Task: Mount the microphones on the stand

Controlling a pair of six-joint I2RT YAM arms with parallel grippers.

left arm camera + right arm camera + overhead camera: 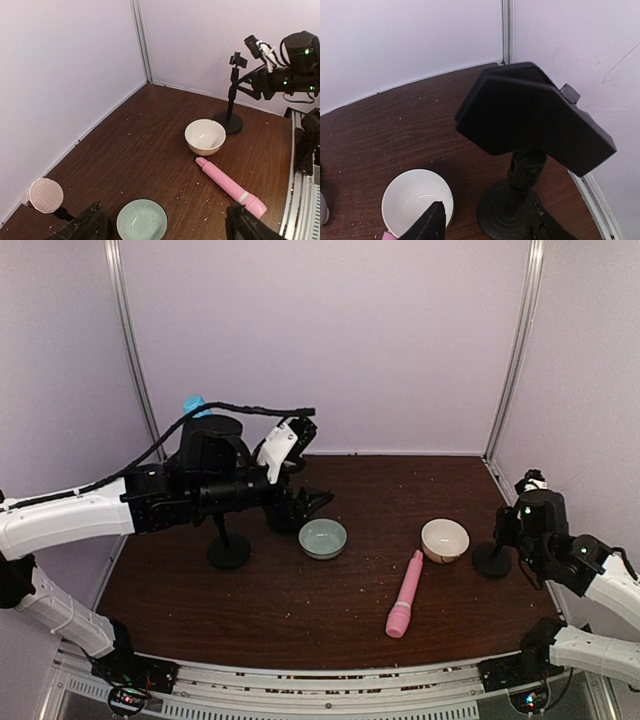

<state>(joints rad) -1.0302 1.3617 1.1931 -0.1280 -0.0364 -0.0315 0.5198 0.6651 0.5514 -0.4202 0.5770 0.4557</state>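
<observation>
Right: the pink microphone [405, 592] lies flat on the worktop [300, 620], thick end toward me, thin end just beside the cream bowl [445, 540]. It is not on any stand yet. The cream microphone [46, 195] shows low left in the left wrist view, seemingly propped on a dark holder. The sky-blue microphone [195, 403] shows only as a tip above the left arm, its mount hidden.

The left pincer [164, 210] is apart with nothing between the fingers, above and near the green bowl [142, 220]. The right pincer [485, 220] is also apart, straddling the right stand [535, 120] low down. I can't tell if a finger touches it.

Risks, as I judge them:
- The right stand looks light on its small round foot, so a sideways nudge from my straddling fingers could tip it.
- Going for the pink one, a finger could shove the cream bowl or roll the stick away.
- The left arm sits tight against the left stand [229, 550], so a careless swing may knock loose whatever is mounted there.
</observation>
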